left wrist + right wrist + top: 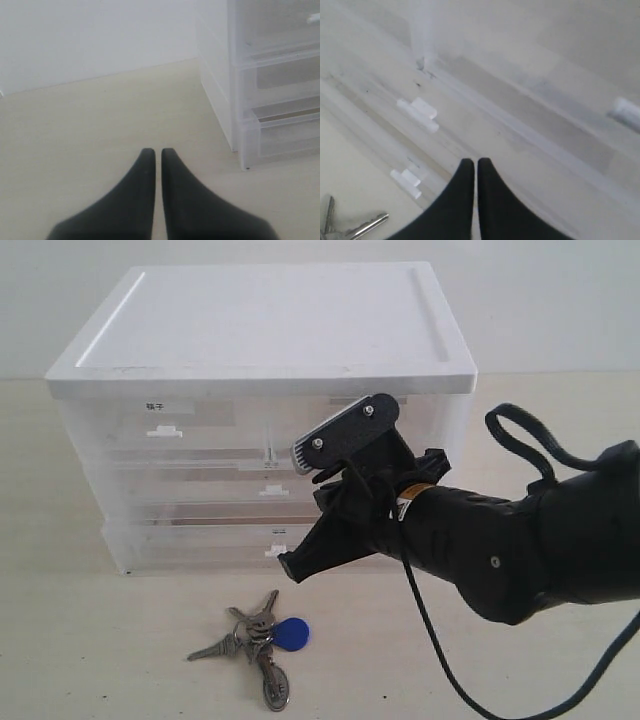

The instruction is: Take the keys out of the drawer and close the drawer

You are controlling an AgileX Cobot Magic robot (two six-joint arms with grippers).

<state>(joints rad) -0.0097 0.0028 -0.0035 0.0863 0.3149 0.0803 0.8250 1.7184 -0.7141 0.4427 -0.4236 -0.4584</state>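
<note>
Right gripper [289, 565]: two tapered, matte-black fingers pressed together with nothing between them. The tips sit at the front of the middle drawer [190, 545], just beside its small white handle [275, 552]; whether they touch the front cannot be told. Left gripper [156, 151]: same black tapered form, likewise clenched and empty, above bare desk [100, 115] beside the cabinet's corner. Cabinet [270, 350]: boxy, of frosted translucent plastic with a smooth, opaque white lid; three stacked drawers, the bottom one sticking out a little. Keys [250, 640]: silvery-grey metal bunch on a ring with a round, glossy blue fob [293, 634]. They lie flat on the pale, matte desk in front of the bottom drawer, outside the cabinet and apart from both grippers. Black cable [430, 640] loops beneath the right arm.
</note>
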